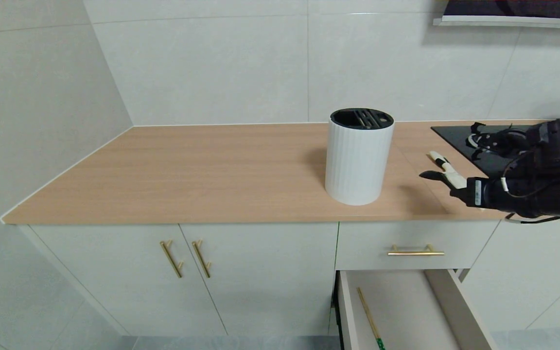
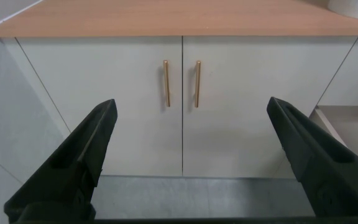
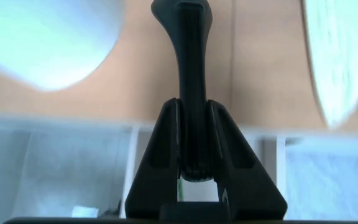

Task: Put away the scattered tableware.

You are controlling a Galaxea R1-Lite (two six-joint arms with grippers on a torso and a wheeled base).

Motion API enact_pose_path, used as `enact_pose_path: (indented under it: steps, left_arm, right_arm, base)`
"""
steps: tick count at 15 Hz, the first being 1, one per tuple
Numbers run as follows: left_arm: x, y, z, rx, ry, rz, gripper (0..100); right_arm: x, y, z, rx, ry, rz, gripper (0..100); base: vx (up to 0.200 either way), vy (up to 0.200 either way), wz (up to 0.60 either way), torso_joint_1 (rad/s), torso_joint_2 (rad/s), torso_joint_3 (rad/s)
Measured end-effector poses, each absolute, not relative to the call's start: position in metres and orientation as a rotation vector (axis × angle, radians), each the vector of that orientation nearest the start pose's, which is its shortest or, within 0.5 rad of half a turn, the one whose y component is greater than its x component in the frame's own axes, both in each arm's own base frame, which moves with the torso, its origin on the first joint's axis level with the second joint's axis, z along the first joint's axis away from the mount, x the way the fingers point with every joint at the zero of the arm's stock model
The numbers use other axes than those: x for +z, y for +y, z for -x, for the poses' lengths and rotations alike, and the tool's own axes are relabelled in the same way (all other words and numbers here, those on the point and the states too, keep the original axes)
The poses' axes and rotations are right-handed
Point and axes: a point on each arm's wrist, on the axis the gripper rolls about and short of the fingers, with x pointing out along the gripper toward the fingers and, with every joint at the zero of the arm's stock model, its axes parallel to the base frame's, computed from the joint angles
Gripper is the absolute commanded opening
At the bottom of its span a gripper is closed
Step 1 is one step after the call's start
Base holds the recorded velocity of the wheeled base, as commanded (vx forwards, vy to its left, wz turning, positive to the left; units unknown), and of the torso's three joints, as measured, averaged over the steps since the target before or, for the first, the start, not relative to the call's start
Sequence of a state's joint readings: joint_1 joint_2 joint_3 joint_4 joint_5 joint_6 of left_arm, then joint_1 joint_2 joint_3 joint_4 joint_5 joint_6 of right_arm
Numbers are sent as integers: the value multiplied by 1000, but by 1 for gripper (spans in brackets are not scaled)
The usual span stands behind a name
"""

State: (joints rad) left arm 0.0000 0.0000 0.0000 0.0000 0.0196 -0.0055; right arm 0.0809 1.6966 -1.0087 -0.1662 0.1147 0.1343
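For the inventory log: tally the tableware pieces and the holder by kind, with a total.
White ribbed holder on the counter: 1
White utensil lying on the counter: 1
Black-handled utensil in the right gripper: 1
Thin wooden stick in the open drawer: 1
Total: 4

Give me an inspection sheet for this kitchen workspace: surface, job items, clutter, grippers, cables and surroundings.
surface: light brown wooden countertop.
job's things: white ribbed utensil holder upright on the countertop; white knife lying to its right; black-handled utensil, type unclear; chopstick in the open drawer.
clutter: nothing seen.
grippers: left gripper open, facing the cabinet doors; right gripper shut on the black-handled utensil, near the white knife.
cables: wires looped by the right gripper's wrist.
surroundings: black cooktop, tiled wall, range hood.
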Motion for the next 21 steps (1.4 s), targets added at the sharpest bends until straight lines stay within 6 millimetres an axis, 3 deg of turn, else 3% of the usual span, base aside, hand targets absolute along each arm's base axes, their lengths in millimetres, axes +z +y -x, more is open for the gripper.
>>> enact_pose_path:
  steps: [4,8,13,21]
  left_arm:
    - [76,0,23,20,0,6,100]
    - [75,0,23,20,0,6,100]
    - [75,0,23,19,0,6,100]
    - [75,0,23,20,0,6,100]
  right_arm:
    - [192,30,-244,186,552,-132,0]
    - [184,30,-201,215,554,-114,0]
    - [180,32,-187,250,543,-53,0]
    - [174,34,-189,259,564,-49,0]
  base:
    - [0,0,0,0,0,0]
    - [0,0,0,0,0,0]
    - [0,0,0,0,0,0]
    - [0,0,0,0,0,0]
